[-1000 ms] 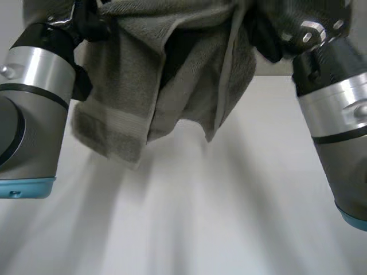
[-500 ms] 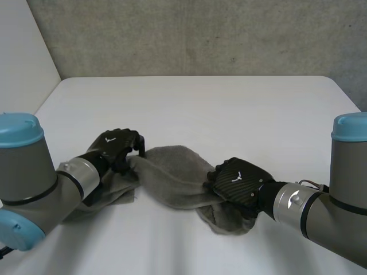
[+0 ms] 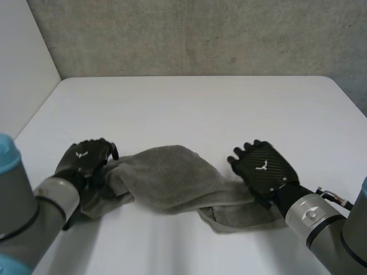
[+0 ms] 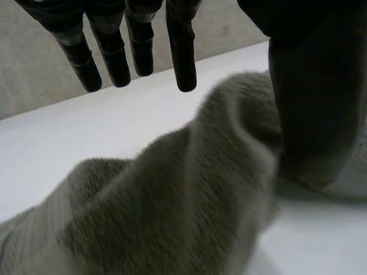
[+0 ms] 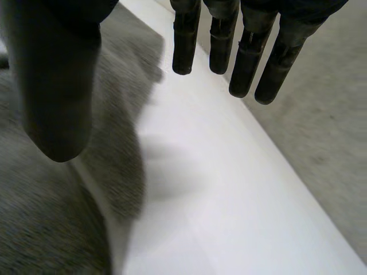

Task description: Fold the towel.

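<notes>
The towel lies in a lumpy heap near the front of the white desk, between my two hands. My left hand is at its left end, my right hand at its right end. The fingers of both are straight and hold nothing. I think I should pinch two corners tight, then pull it flat before folding.

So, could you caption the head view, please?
Open black left hand and right hand at opposite ends of crumpled grey towel, white table.
</notes>
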### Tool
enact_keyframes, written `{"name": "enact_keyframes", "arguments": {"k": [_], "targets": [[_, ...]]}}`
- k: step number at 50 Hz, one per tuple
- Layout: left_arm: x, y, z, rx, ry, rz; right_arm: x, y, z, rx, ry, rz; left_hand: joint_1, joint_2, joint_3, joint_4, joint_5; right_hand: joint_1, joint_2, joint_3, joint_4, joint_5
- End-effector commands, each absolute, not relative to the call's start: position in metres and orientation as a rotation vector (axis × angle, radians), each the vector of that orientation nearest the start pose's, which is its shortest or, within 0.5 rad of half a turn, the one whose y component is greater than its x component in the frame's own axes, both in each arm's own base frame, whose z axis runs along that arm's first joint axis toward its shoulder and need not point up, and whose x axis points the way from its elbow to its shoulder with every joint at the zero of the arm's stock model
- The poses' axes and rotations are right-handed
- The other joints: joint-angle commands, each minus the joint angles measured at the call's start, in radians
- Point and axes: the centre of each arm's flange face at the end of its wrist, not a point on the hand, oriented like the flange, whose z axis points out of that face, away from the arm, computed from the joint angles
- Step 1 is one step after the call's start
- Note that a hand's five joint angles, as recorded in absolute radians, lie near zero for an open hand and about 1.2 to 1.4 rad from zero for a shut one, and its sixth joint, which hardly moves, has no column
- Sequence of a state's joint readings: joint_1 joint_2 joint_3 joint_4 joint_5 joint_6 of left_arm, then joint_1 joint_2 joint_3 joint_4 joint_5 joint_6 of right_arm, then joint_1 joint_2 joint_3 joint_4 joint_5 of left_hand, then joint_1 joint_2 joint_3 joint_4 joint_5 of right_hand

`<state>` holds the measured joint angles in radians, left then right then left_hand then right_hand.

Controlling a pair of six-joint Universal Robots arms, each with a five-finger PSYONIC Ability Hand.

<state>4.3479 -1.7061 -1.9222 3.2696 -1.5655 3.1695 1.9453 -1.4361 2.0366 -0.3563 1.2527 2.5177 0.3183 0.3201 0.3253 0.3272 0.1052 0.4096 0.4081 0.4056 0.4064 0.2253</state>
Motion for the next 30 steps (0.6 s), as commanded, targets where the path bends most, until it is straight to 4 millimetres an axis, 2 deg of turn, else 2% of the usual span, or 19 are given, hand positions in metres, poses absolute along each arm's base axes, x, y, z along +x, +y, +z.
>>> {"name": "enact_keyframes", "arguments": {"k": [1, 10, 12, 15, 18, 23, 30], "targets": [[-0.209, -0.186, 0.179, 0.531, 2.705, -1.865, 0.244, -0.203, 0.157, -1.372, 2.019, -1.856, -0.043, -0.045, -0.05, -0.052, -0.005, 0.025, 0.026, 0.029, 0.028, 0.035], [-0.197, -0.168, 0.185, 0.499, 2.678, -1.898, 0.246, -0.209, 0.132, -1.349, 2.107, -1.719, -0.005, -0.007, -0.012, -0.014, 0.034, 0.036, 0.038, 0.04, 0.04, 0.046], [-0.195, -0.162, 0.181, 0.504, 2.689, -1.879, 0.246, -0.211, 0.13, -1.342, 2.117, -1.705, 0.074, 0.072, 0.067, 0.065, 0.112, 0.054, 0.055, 0.058, 0.057, 0.064], [-0.194, -0.16, 0.174, 0.506, 2.715, -1.833, 0.246, -0.213, 0.126, -1.329, 2.131, -1.689, 0.08, 0.078, 0.073, 0.071, 0.119, 0.101, 0.102, 0.105, 0.104, 0.111], [-0.194, -0.16, 0.171, 0.513, 2.727, -1.813, 0.246, -0.214, 0.125, -1.324, 2.134, -1.686, 0.08, 0.078, 0.073, 0.071, 0.119, 0.107, 0.108, 0.111, 0.11, 0.117], [-0.195, -0.165, 0.153, 0.513, 2.794, -1.685, 0.246, -0.212, 0.125, -1.328, 2.131, -1.682, 0.104, 0.102, 0.097, 0.095, 0.142, 0.107, 0.108, 0.111, 0.11, 0.117], [-0.198, -0.177, 0.146, 0.509, 2.798, -1.672, 0.246, -0.21, 0.123, -1.334, 2.134, -1.673, 0.098, 0.096, 0.091, 0.089, 0.136, 0.107, 0.108, 0.111, 0.11, 0.117]]}}
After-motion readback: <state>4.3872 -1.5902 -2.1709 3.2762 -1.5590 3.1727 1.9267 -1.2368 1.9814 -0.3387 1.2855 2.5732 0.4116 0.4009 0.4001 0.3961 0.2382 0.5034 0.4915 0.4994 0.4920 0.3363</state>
